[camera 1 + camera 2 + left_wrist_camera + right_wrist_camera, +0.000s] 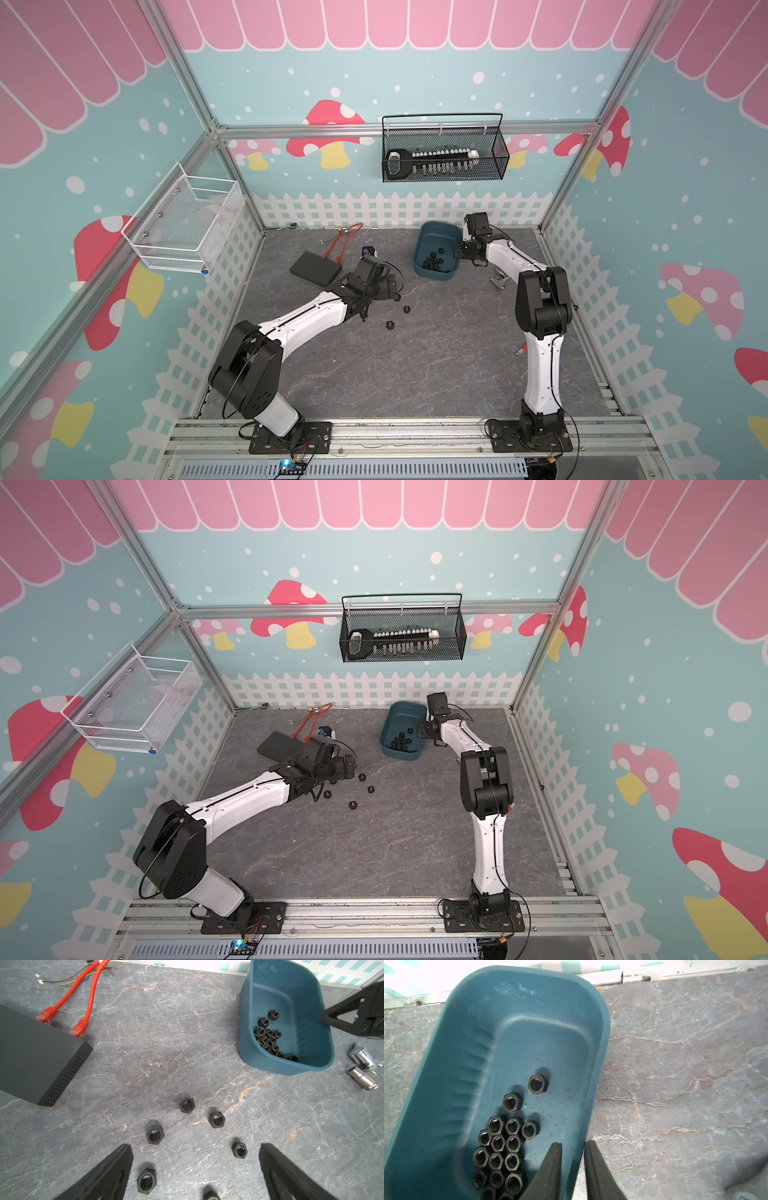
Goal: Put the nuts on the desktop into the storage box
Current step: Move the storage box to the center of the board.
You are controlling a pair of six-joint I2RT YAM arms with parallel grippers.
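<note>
Several black nuts (187, 1105) lie loose on the grey marble desktop (166, 1043); in both top views they sit mid-table (406, 309) (370, 789). My left gripper (195, 1148) hangs open over them, three nuts lying between its fingers (116, 1172). The teal storage box (446, 1064) (432, 272) (399, 752) (249, 1049) stands at the back and holds a cluster of nuts (497, 1142). My right gripper (573, 1142) (459, 249) straddles the box's right wall, one finger inside and one outside, part open around that wall.
A flat black box (31, 1053) (316, 268) with red cables (91, 997) lies at the back left. Silver metal fittings (361, 1068) (498, 280) lie right of the storage box. A black wire basket (444, 153) and a white one (187, 220) hang on the walls.
</note>
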